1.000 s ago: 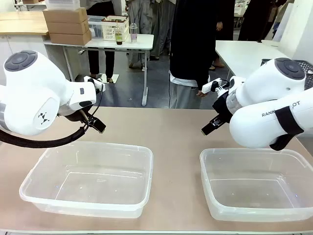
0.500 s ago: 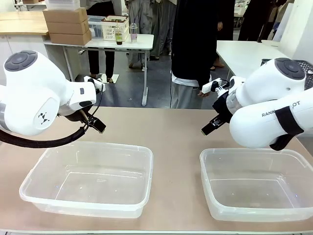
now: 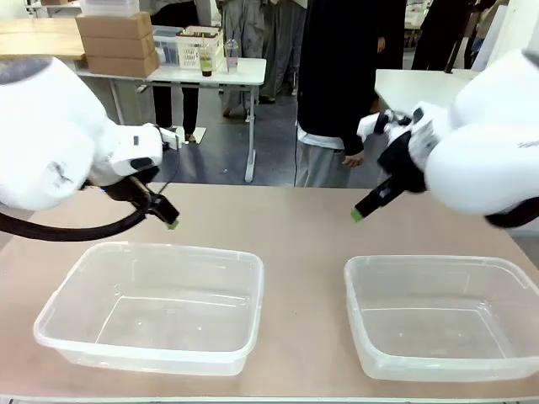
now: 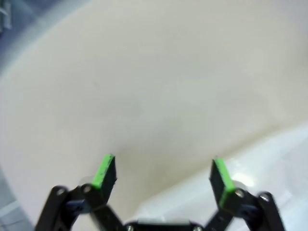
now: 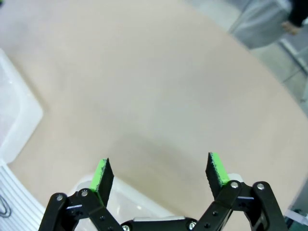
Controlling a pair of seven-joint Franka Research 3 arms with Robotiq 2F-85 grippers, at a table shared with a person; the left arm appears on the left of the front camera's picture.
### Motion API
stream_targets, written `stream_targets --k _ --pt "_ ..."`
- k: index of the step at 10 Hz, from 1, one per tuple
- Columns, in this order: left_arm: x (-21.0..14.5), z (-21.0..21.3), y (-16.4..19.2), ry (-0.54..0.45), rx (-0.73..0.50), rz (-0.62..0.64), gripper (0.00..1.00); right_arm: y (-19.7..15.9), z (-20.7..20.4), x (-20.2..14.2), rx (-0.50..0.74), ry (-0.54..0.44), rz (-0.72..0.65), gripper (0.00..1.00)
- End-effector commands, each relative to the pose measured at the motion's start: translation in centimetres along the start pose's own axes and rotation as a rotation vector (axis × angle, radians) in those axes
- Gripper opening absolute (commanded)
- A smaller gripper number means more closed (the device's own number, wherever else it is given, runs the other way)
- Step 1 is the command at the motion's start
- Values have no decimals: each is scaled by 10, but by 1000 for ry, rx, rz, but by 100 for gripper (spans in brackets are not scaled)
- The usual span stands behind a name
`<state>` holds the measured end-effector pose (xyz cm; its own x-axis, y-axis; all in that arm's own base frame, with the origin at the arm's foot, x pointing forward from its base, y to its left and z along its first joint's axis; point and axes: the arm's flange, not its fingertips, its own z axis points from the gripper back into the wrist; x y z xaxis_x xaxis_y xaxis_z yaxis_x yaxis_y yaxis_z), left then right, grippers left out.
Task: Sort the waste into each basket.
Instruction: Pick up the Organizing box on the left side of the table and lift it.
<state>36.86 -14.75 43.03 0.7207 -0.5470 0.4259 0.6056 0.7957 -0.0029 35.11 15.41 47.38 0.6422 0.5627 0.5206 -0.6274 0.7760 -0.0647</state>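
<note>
Two clear plastic baskets stand empty on the beige table: one at the near left, one at the near right. The waste is out of view. My left gripper hovers open just beyond the left basket's far rim; the left wrist view shows its green pads wide apart over bare table, with the basket rim at lower right. My right gripper hangs open beyond the right basket's far left corner. Its pads also stand wide apart, holding nothing.
A person in a black top stands at the table's far edge, one hand hanging by their side. The table between and beyond the baskets is bare. Another basket's corner sits at the left of the right wrist view.
Both arms have shifted, their upper bodies swinging up and outward. The right gripper has risen slightly. Both grippers stay open and hold nothing.
</note>
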Motion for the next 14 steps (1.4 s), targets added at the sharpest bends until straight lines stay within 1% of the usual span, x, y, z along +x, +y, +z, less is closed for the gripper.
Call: stream_targets --k 1,2,3,4,5,6,7,8,9,10,11,12,13,14 --pt "-73 101 13 -24 -210 -34 100 -3 88 -80 -238 -43 -14 100" --pt "-95 118 11 -58 -249 -33 100 -7 96 -102 -289 -29 -16 100" --pt "-110 124 3 -85 -335 -105 100 -7 85 -112 -265 -23 -16 100" --pt "-29 98 5 -48 -210 -48 100 -8 65 -111 -260 -46 -4 100" --pt "-29 98 5 -48 -210 -48 100 -33 130 -30 -255 -48 -12 100" --pt "-29 98 5 -48 -210 -48 100 -35 136 -33 -271 -47 -14 100" --pt "-52 134 7 -66 -254 -72 100 -38 115 -38 -90 -61 -33 100" --pt "-53 137 20 -100 -334 -24 100 -56 110 -52 145 -129 -233 100" --pt "-59 145 41 -160 -613 -19 100 -77 112 -69 426 -178 -501 100" --pt "-68 149 71 -249 -944 30 100 -98 112 -85 573 -186 -761 100" --pt "-74 143 98 -367 -1123 195 100 -122 111 -106 775 -202 -978 100" --pt "-81 131 117 -420 -1258 289 100 -137 110 -124 903 -272 -1100 100" --pt "-90 114 133 -404 -1323 408 100 -149 116 -144 978 -406 -1179 100" --pt "-97 98 147 -382 -1392 517 100 -158 123 -162 995 -513 -1257 100"
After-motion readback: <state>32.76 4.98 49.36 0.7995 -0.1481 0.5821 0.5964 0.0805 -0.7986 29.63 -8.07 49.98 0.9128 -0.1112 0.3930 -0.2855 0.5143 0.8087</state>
